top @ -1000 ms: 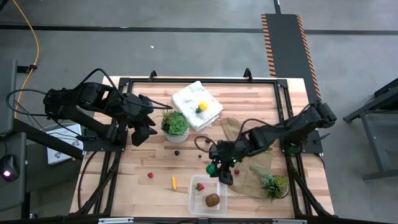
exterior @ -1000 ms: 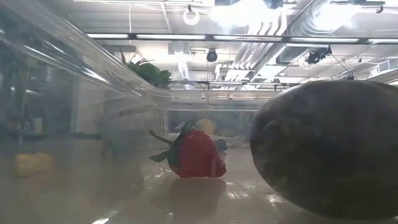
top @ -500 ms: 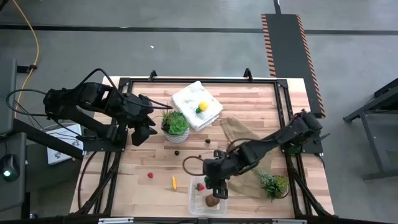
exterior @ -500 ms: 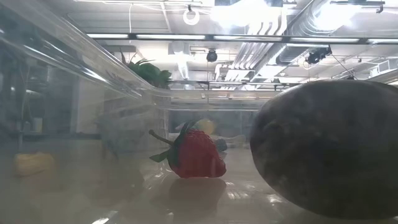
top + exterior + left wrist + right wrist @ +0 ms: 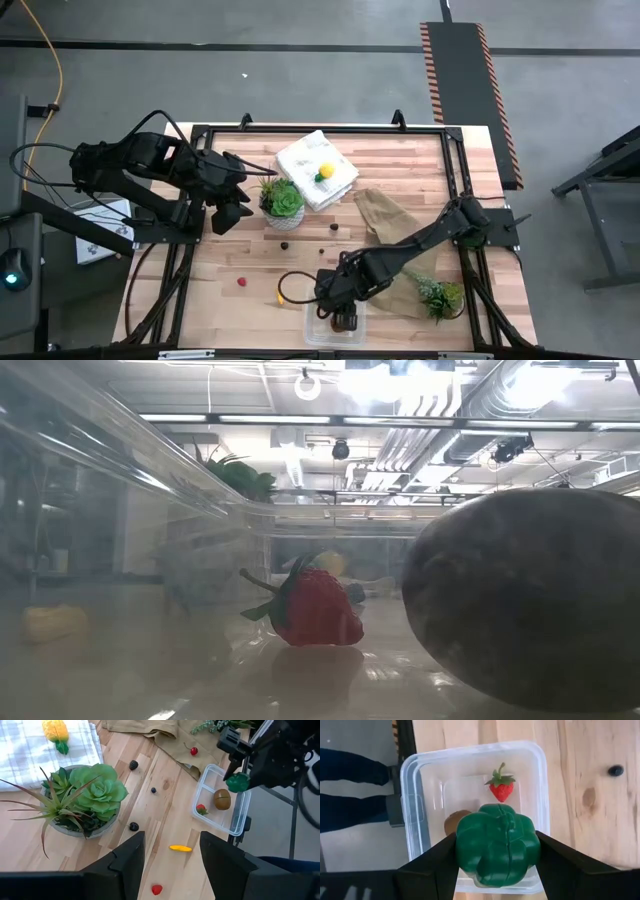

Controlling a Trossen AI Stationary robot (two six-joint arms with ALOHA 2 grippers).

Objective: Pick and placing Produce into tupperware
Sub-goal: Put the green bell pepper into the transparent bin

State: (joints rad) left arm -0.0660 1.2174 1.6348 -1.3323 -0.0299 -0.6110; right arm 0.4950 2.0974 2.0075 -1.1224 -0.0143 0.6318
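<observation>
The tupperware (image 5: 470, 755) is a clear box at the table's near edge. A red strawberry (image 5: 501, 787) and a brown kiwi-like ball (image 5: 456, 822) lie on its floor. My right gripper (image 5: 497, 851) hovers above the box, shut on a green lobed produce piece (image 5: 497, 845). My left gripper (image 5: 172, 840) hangs open at the far left, near a potted succulent (image 5: 282, 200). An orange stick (image 5: 280, 293), a red berry (image 5: 241, 282) and dark berries (image 5: 285, 245) lie on the wood. A yellow pineapple-like piece rests on the white cloth (image 5: 300, 160). My right gripper pinches the green piece by its two opposite sides (image 5: 462, 847) between its two fingers (image 5: 432, 867). The fingers come from above, pointing steeply down. The piece is lifted clear and hangs over the tupperware's inside, above the kiwi-like ball.
A crumpled brown cloth lies right of centre, with a second succulent (image 5: 438, 295) on its near end. A small red berry (image 5: 194, 751) sits by the brown cloth. A black frame (image 5: 200, 130) rims the table. Bare wood lies left of the tupperware.
My right gripper has carried the green piece toward the table's near edge, from beside the brown cloth to above the tupperware. It has sunk a little and tipped to point more steeply down. Its fingers have stayed on the piece.
</observation>
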